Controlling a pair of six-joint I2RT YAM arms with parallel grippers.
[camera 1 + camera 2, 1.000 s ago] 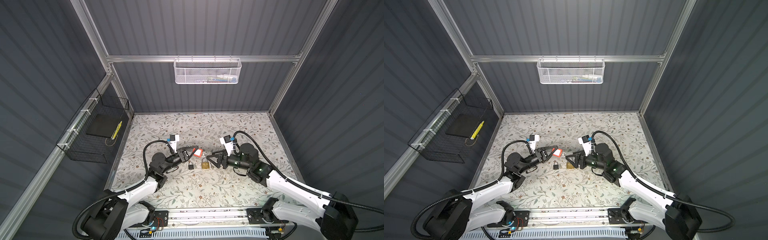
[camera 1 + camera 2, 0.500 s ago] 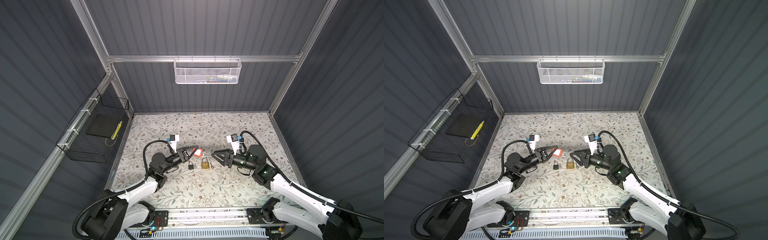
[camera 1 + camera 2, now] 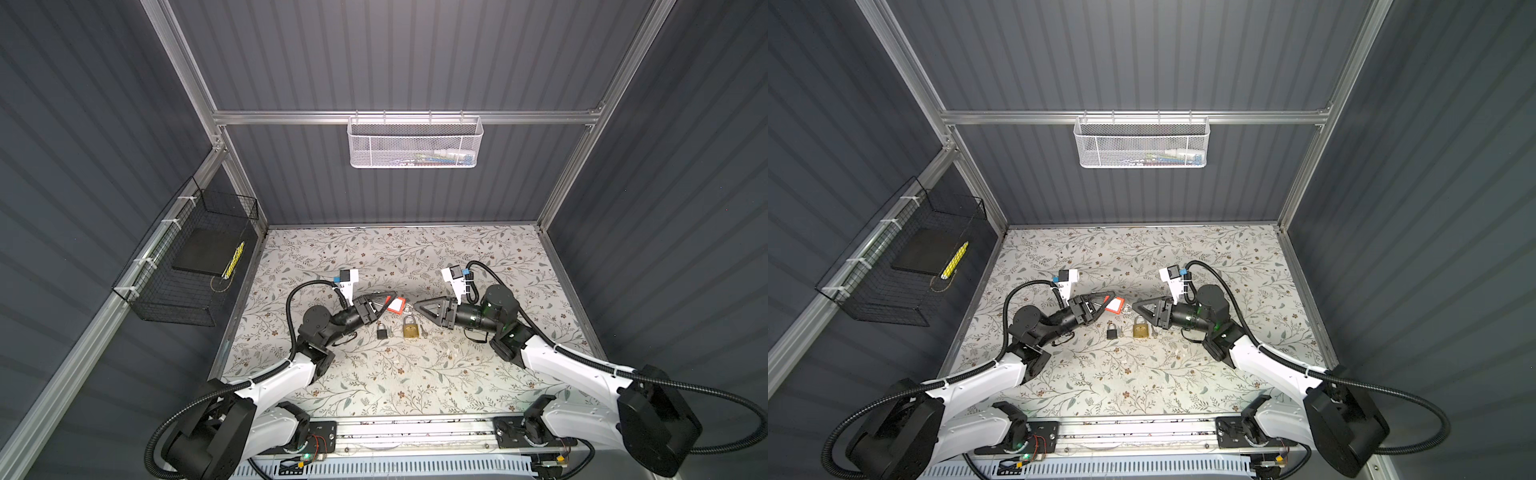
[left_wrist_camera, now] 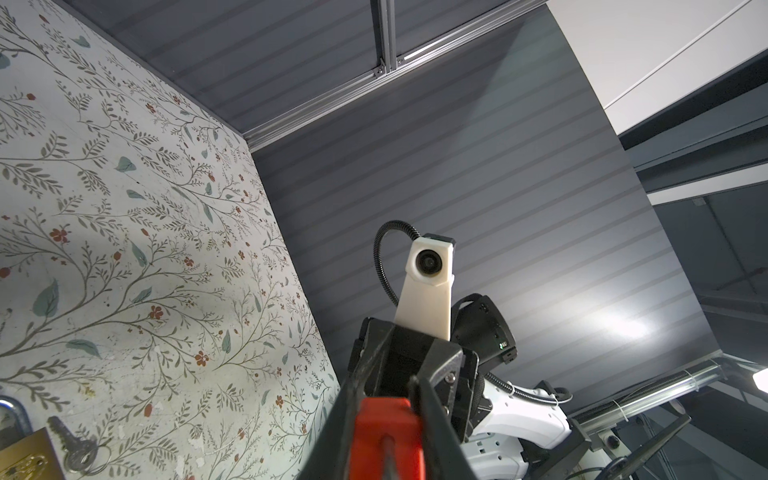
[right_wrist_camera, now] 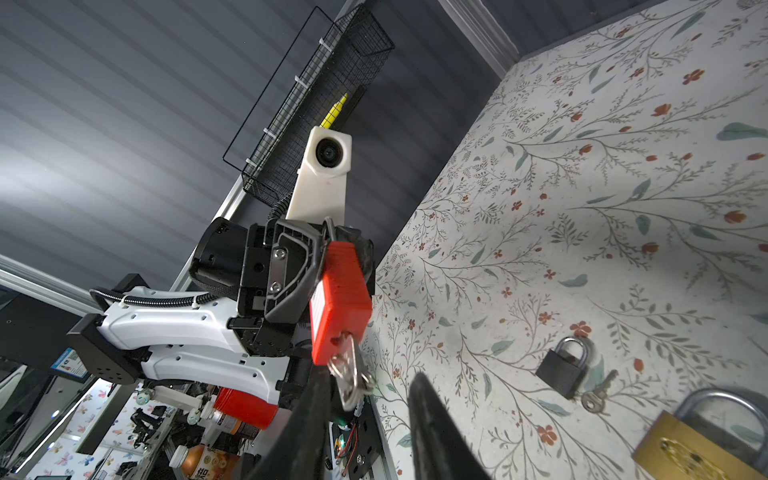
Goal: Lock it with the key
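Note:
My left gripper (image 3: 388,299) is shut on a red padlock (image 3: 395,304) and holds it off the floral mat, its keyhole end towards the right arm. The left wrist view shows the red padlock (image 4: 386,436) body squeezed between the two fingers. A silver key (image 5: 349,378) on a ring sticks out of the red padlock (image 5: 338,307). My right gripper (image 5: 374,386) is open around that key: the key lies close to one finger, with a clear gap to the other. In both top views the right gripper (image 3: 1136,305) tip meets the red padlock (image 3: 1115,304).
A brass padlock (image 3: 410,327) with a key (image 3: 423,331) beside it and a small black padlock (image 3: 382,331) lie on the mat just below the grippers. A white mesh basket (image 3: 415,143) hangs on the back wall. A black wire basket (image 3: 187,266) hangs on the left wall.
The right gripper stayed near the red padlock's key, and its jaws narrowed. The left gripper and red padlock stayed still.

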